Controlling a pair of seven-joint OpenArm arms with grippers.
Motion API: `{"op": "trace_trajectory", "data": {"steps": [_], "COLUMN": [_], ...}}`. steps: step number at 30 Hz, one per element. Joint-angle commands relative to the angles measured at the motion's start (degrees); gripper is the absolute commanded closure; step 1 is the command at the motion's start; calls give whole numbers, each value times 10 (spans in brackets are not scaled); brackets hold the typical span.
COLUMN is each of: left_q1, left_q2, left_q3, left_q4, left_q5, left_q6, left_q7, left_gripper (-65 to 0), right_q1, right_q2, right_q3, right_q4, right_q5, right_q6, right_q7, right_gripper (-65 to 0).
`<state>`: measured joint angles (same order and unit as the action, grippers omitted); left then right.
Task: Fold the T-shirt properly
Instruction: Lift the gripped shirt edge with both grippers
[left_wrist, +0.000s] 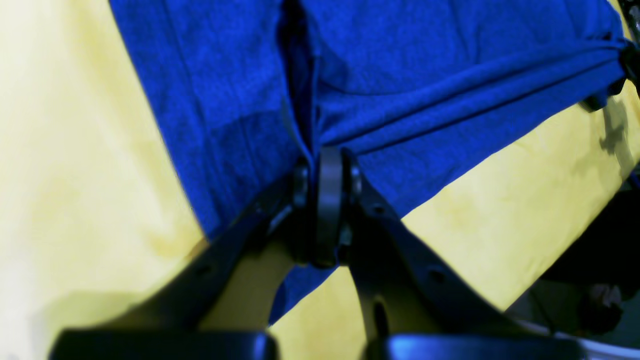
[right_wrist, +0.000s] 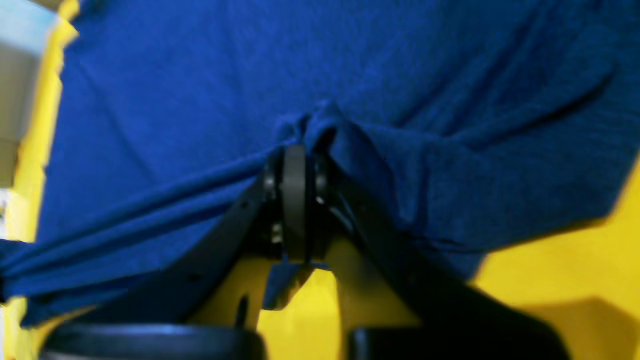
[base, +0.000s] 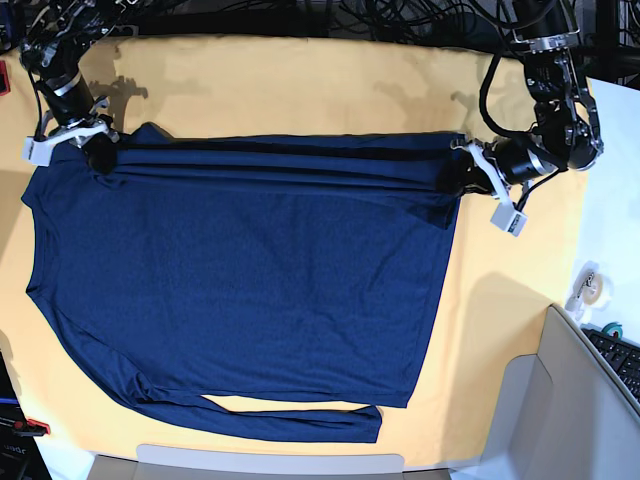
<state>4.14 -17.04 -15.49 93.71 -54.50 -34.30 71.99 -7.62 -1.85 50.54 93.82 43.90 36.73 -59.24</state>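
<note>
Base view, left to right: right gripper (base: 103, 167) closed on the T-shirt (base: 255, 290), pinching a bunched bit near the shirt's upper left corner; arm reaches in from the top left; in the right wrist view the pinched fabric puckers up around the fingertips (right_wrist: 296, 165), with folds running off from the grip on both sides

T-shirt is dark blue, spread over most of the yellow-orange table cloth (base: 300, 60), from the left edge of the frame area to right of centre; a long band of fabric is drawn between the two grippers, with narrow lengthwise folds, sagging slightly in the middle; a strip of shirt shows just beyond the band, toward the top of the view; main body below the band lies mostly flat with light wrinkles; at the bottom a narrow part angles out from lower left toward the lower right, ending in a blunt end beside the body's bottom corner

Left gripper (base: 468, 183) closed on the shirt near its upper right corner; a darker flap hangs just below the grip; left wrist view shows fabric gathered into a ridge between the fingers, the band stretching away toward the other gripper

Far right: small white round object (base: 596, 291) on the white area beyond the cloth edge, cannot tell what it is
</note>
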Motion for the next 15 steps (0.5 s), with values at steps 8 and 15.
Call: {"op": "trace_trajectory", "data": {"steps": [8,15], "left_q1": [-3,9], "left_q2": [-8,-7], "left_q3": [-4,-4], "left_q4": [7,7], "left_q5": [36,54], "left_q6": [0,0], "left_q7": [-6,-6], "left_gripper": [-30,-137], "right_q1": [9,-6], "right_q2": [7,9], "right_q3": [1,0], "right_q4": [8,8], "right_q5": [-30,-30], "right_q6": [3,3], "right_q7": [14,13], "right_gripper": [0,-79]}}
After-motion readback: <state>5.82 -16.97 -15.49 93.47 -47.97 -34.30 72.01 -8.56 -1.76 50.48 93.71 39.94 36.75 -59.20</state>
